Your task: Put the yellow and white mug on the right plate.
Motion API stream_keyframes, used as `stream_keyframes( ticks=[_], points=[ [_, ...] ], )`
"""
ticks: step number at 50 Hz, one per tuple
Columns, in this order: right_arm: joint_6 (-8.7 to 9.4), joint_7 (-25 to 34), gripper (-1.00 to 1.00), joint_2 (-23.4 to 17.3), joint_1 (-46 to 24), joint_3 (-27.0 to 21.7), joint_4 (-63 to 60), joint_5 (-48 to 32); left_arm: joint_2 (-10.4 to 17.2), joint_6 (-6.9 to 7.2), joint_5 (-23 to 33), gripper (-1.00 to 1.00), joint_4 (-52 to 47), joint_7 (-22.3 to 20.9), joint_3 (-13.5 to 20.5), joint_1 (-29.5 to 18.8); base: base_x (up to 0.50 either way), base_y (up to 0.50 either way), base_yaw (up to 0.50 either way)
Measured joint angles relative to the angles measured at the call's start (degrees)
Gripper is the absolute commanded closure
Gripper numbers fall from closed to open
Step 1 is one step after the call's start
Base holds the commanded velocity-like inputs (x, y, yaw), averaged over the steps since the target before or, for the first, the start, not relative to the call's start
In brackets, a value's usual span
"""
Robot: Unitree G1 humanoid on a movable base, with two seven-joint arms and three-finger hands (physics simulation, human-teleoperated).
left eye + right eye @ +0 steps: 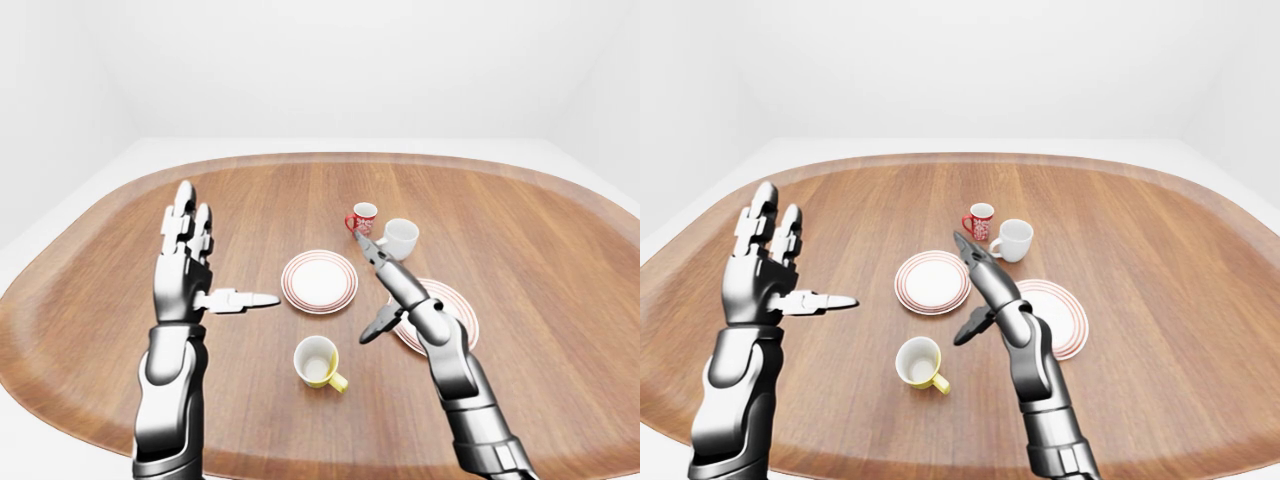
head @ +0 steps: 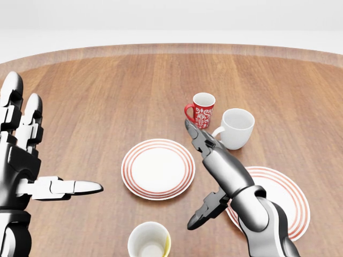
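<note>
Head view: right hand (image 2: 206, 176) with fingers together, empty.

mug (image 1: 318, 362): upright on table (image 1: 560, 290), bare of hands
right hand (image 1: 388, 288): fingers together, thumb apart, over right plate's (image 1: 450, 310) left edge
left hand (image 1: 190, 268): raised, fingers spread

A wide, rounded wooden surface (image 1: 520, 250) carries everything here, its brown planks running up the left-eye view. Near its middle sits the left plate (image 1: 319, 281), white with red rings, and just to its right the right plate (image 2: 286, 201) of the same pattern. Above them stand a red patterned mug (image 2: 201, 110) and a white mug (image 2: 235, 128) side by side, while the yellow and white mug (image 1: 318, 362) stands upright below the left plate.
</note>
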Motion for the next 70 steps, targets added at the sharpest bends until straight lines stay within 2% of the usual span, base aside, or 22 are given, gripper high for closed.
stream_keyframes(
  ticks=[32,48,70],
  points=[
    [-1.73,-0.86,-1.0,1.85,-0.72,2.63,1.33,-6.41,0.64,0.0,-0.26,-0.98,-0.52,-0.21,0.97,-0.56,0.0,0.0,0.0],
    [-1.53,-0.66,-1.0,3.2,-0.73,4.32,0.46,-8.93,2.39,0.0,-1.16,-0.98,0.65,-0.29,3.29,-2.43,0.0,0.0,0.0],
    [-0.5,1.44,-1.0,5.22,5.68,9.66,-9.6,-16.02,3.49,0.0,-1.62,-0.98,1.85,-0.55,4.45,-3.36,0.0,0.0,0.0]
  ],
)
